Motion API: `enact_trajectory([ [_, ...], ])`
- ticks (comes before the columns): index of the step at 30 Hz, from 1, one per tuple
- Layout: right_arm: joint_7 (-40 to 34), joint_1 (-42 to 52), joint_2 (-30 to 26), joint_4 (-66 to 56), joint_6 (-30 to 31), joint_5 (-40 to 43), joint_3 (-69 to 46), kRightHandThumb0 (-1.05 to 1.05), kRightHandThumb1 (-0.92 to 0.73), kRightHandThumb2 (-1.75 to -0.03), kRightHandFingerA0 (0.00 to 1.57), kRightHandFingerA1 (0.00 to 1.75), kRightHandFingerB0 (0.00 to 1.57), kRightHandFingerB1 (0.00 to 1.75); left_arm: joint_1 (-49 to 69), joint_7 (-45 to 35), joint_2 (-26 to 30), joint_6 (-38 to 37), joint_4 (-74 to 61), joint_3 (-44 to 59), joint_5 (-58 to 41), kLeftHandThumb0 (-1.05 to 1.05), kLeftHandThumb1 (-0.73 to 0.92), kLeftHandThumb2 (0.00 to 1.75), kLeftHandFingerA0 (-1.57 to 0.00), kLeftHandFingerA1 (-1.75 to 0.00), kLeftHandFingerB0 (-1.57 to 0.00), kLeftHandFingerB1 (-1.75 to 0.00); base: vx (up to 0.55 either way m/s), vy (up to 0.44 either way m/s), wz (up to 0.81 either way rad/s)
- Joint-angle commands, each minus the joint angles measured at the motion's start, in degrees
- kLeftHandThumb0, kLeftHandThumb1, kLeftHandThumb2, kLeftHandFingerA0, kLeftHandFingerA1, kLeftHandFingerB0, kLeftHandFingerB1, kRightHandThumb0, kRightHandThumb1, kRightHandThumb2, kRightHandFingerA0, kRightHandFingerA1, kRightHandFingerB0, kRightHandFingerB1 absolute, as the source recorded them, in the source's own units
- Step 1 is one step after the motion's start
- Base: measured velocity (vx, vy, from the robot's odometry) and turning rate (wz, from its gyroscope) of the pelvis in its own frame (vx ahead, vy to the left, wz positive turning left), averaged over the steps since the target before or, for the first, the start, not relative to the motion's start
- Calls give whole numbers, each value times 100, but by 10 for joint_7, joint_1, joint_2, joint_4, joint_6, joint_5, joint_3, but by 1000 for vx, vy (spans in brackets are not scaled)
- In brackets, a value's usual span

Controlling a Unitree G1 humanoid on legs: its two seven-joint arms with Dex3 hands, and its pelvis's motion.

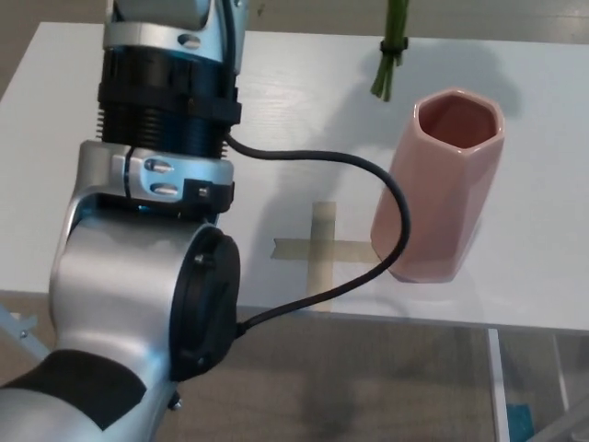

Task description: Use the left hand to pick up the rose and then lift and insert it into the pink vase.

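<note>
- Left hand itself out of frame past the top edge; only the left arm (pixel 147 239) shows, silver and black, filling the pic's left side, so can't tell if clenched, released or grasping.
- Right hand not in pic at all.
- Rose stems (pixel 391 51): green bunch w/ a dark band round it, hanging down from the top edge, up in the air, to the right of the forearm. Flower head cut off by the frame. Whatever holds the stems is above the frame, not visible.
- Stem ends sit up-left of the pink vase (pixel 440 189) mouth, not inside it.
- Vase: pink, faceted, upright on the white surface (pixel 304 110), mouth open, well right of the arm.
- Black cable (pixel 368 175) runs from the wrist area, loops right across the front of the vase's lower left side, then back to the elbow joint.
- Tape cross (pixel 322 247) on the surface, betw. arm and vase, just left of the vase base.
- Surface's near edge runs below the vase; floor beyond.
</note>
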Motion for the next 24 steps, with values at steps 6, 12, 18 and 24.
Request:
enact_trajectory([
  [6,0,5,-2,2,-4,2,2,-34,-65,-59,69,50,60,45,-23,4,-5,0,2,-26,-34,-18,78,65,-101,-148,-80,-90,0,0,0],
  [12,-1,5,-2,0,-4,1,4,-34,-65,-59,69,50,60,45,-31,11,-9,0,12,-34,-37,-18,77,68,-99,-151,-79,-94,0,0,0],
  [18,-3,4,1,1,-3,1,4,-34,-65,-59,70,50,60,45,-46,21,-14,-1,29,-36,-39,-18,77,68,-100,-150,-79,-95,0,0,0],
  [24,-2,2,1,1,-2,3,3,-33,-65,-58,70,50,60,45,-47,16,-25,-16,33,-47,-40,-18,78,69,-100,-150,-79,-96,0,0,0],
])
